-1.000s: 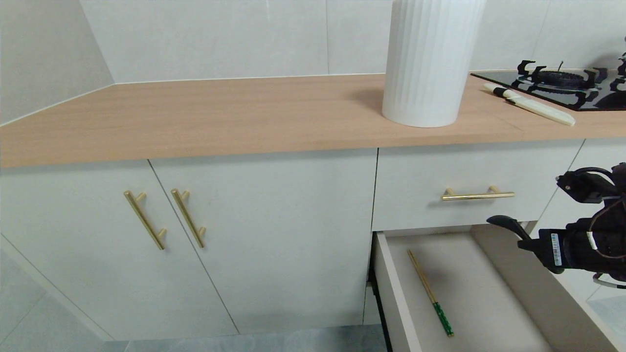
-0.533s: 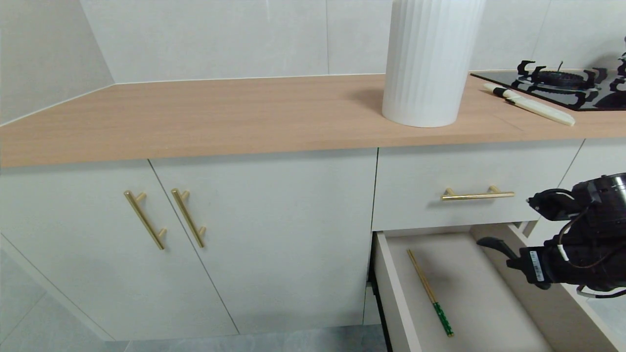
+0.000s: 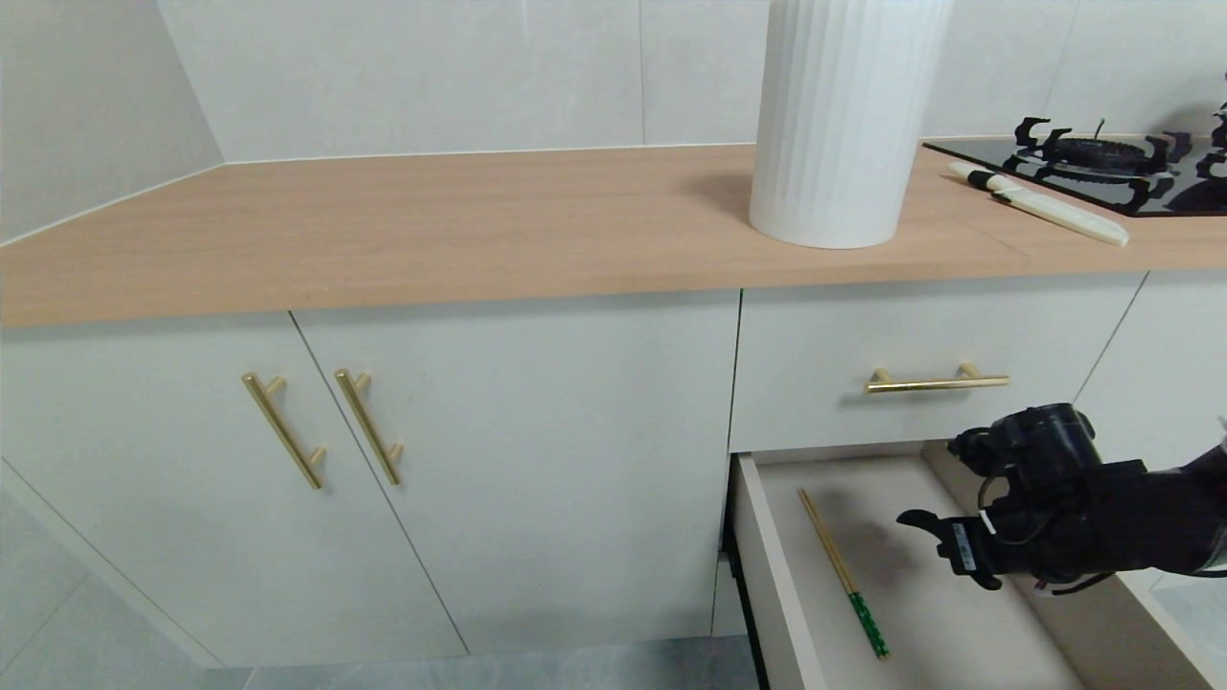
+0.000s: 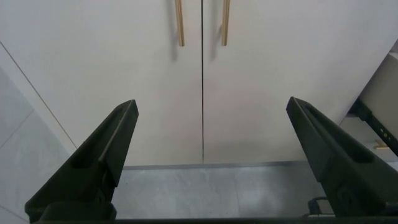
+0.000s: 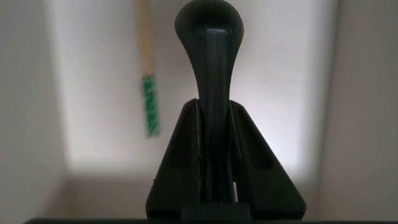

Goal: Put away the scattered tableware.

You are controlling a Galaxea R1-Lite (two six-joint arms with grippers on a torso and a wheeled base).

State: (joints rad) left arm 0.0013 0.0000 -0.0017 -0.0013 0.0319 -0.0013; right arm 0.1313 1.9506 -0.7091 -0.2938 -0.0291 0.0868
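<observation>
— So, where are the chopsticks [image 3: 844, 575]?
— In the open drawer [image 3: 767, 565], lying near its left wall, green ends toward me.
— And your grippers?
— My right gripper [image 3: 913, 519] hangs over the drawer just beside them, fingers closed on a black utensil. My left gripper [image 4: 211, 109] is spread wide, empty, facing the cabinet doors [image 4: 267, 93].
</observation>
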